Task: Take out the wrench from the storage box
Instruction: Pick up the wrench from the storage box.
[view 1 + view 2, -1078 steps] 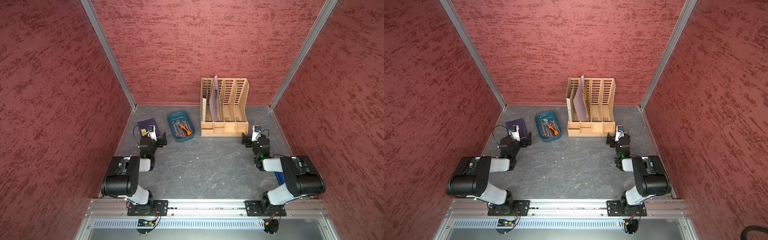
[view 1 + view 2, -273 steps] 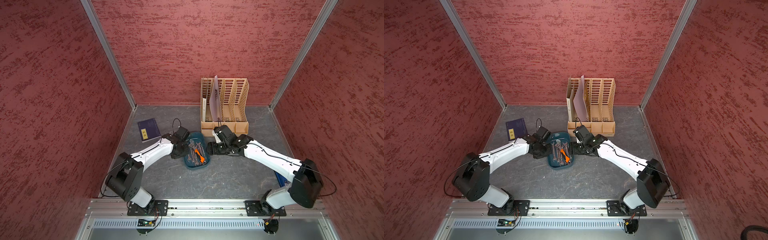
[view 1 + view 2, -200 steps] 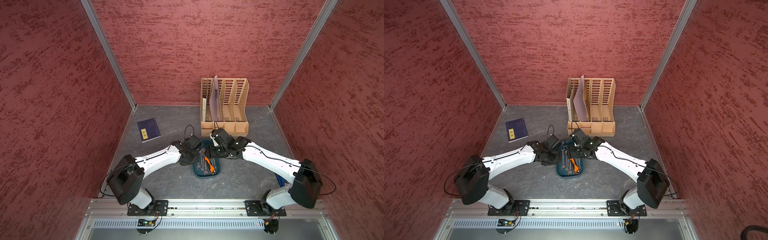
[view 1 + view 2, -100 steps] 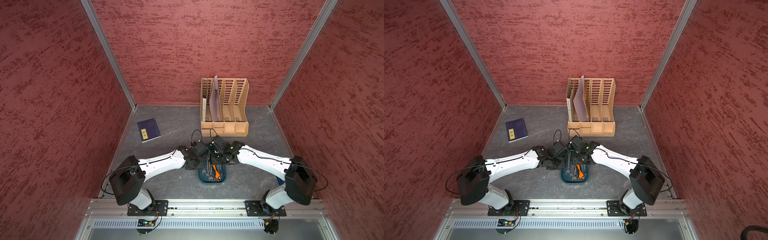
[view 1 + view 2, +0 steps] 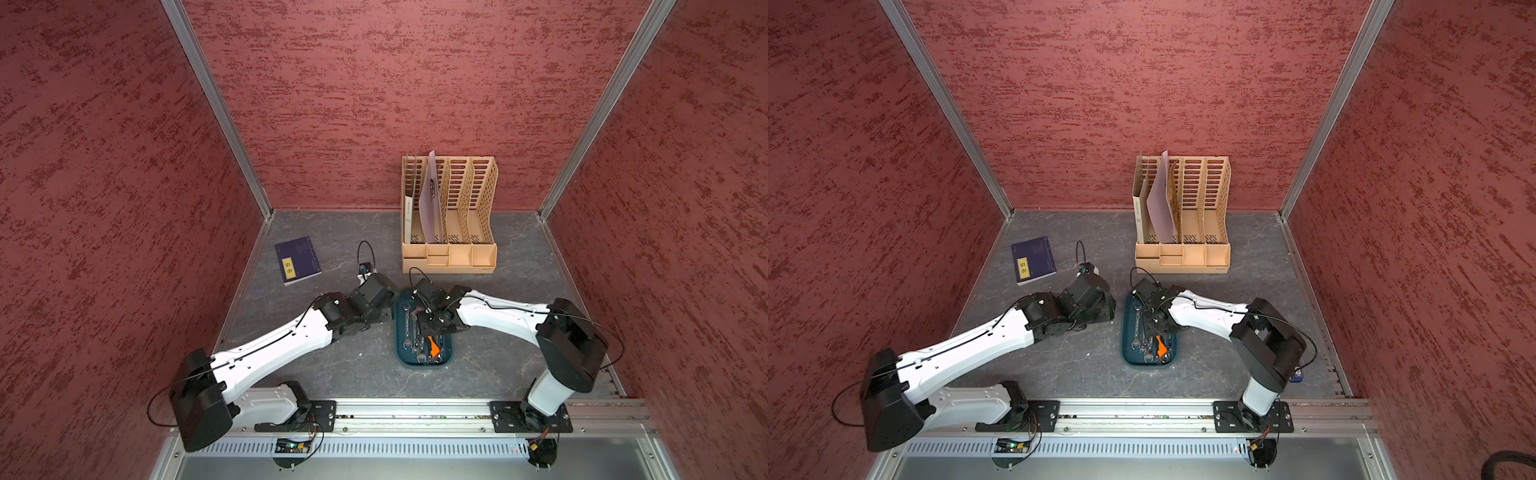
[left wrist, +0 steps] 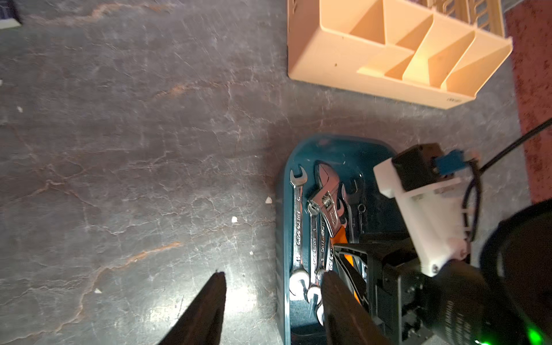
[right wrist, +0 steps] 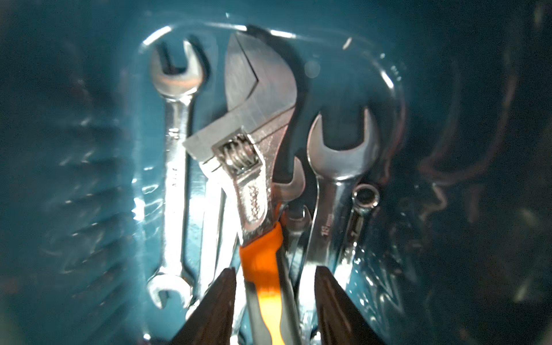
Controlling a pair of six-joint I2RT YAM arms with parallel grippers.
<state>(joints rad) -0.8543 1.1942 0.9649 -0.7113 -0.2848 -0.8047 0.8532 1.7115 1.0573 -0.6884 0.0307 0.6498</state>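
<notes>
The worktop (image 5: 353, 374) carries the organizer (image 5: 449, 257), well beyond both tools, and the teal box (image 6: 334, 146). The right tool (image 7: 274, 270) hangs in the box, fingers spread either side of the orange grip of the wrench (image 7: 254, 167), not yet pinching. The left tool (image 6: 274, 273) draws away from the box's side wall, opening, holding nothing. The wrench looks heavy, stiff, slick steel; its rubbery grip seems the safest hold. Loose spanners (image 7: 176, 149) beside and beneath it may snag

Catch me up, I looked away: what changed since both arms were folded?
The teal storage tray was dragged from beside the notebook toward the front centre. The left gripper let go of its wall, jaws opening as it moves clear. The right gripper came down into the tray, open around the orange-handled adjustable wrench. Notebook and file organizer stayed put.
</notes>
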